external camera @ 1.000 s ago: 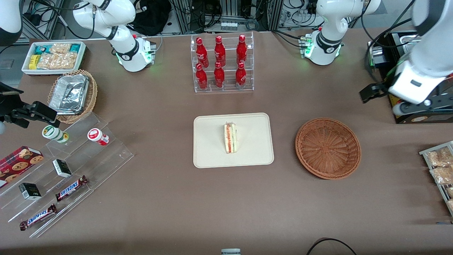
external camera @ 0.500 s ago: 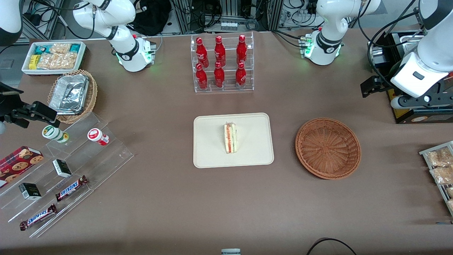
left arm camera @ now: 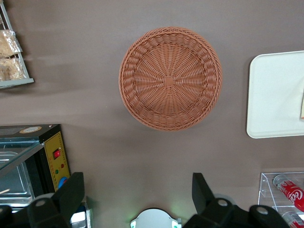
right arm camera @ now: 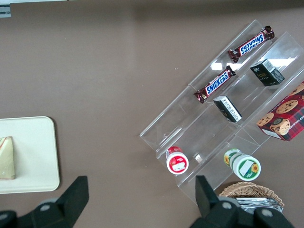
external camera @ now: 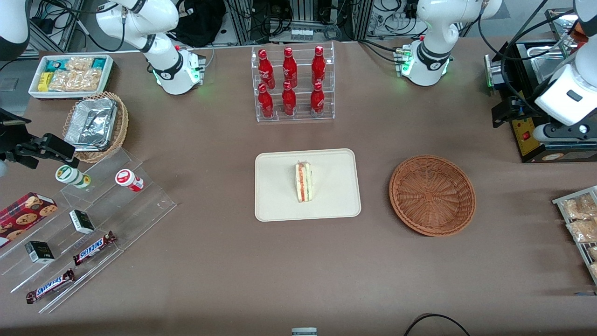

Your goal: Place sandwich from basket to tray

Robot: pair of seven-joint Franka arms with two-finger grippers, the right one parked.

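Sandwich [external camera: 303, 182] lies on the tray [external camera: 275, 205] (nearby bars read SNICKERS [external camera: 93, 248]); the tool [left arm camera: 137, 195] hangs wide open, empty.

The working left arm is glossy white with rounded shells, black bands at its joints and a green light glowing on its base [external camera: 422, 65]. Black cables loop along it. Its end effector [left arm camera: 137, 197], up at the working arm's end of the tabletop, is black — two blunt, wedge-shaped fingers [left arm camera: 71, 192] standing wide apart, each on a block with a round grey screw head, under a white housing.
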